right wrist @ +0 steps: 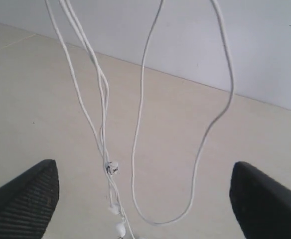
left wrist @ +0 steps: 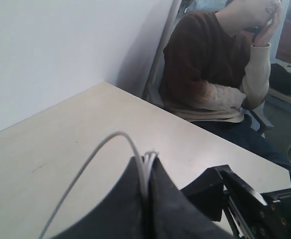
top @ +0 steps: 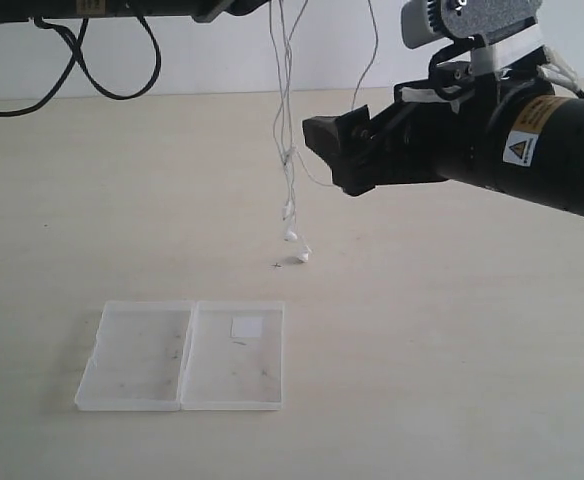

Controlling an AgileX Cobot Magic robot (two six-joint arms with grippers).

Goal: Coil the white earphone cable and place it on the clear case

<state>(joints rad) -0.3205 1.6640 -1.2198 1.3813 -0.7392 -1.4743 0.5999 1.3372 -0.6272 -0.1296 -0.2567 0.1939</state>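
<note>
The white earphone cable [top: 284, 150] hangs in several strands from above the table. Its two earbuds [top: 298, 245] dangle just over the tabletop, behind the clear case [top: 182, 355]. The case lies open and flat near the front, with a small white label [top: 246, 326] in its right half. My left gripper [left wrist: 148, 167] is shut on the cable, and strands poke out between its black fingers. My right gripper [top: 328, 152] is open and level, just right of the hanging strands. In the right wrist view the cable [right wrist: 101, 89] and a slack loop [right wrist: 205, 134] hang between the spread fingers [right wrist: 33, 196], touching neither.
Thick black arm cables [top: 112, 80] droop at the back left. The right arm's bulky body [top: 532, 140] fills the upper right. A seated person in a brown sweater [left wrist: 210, 64] is beyond the table's right edge. A white wall [top: 222, 50] stands behind the table.
</note>
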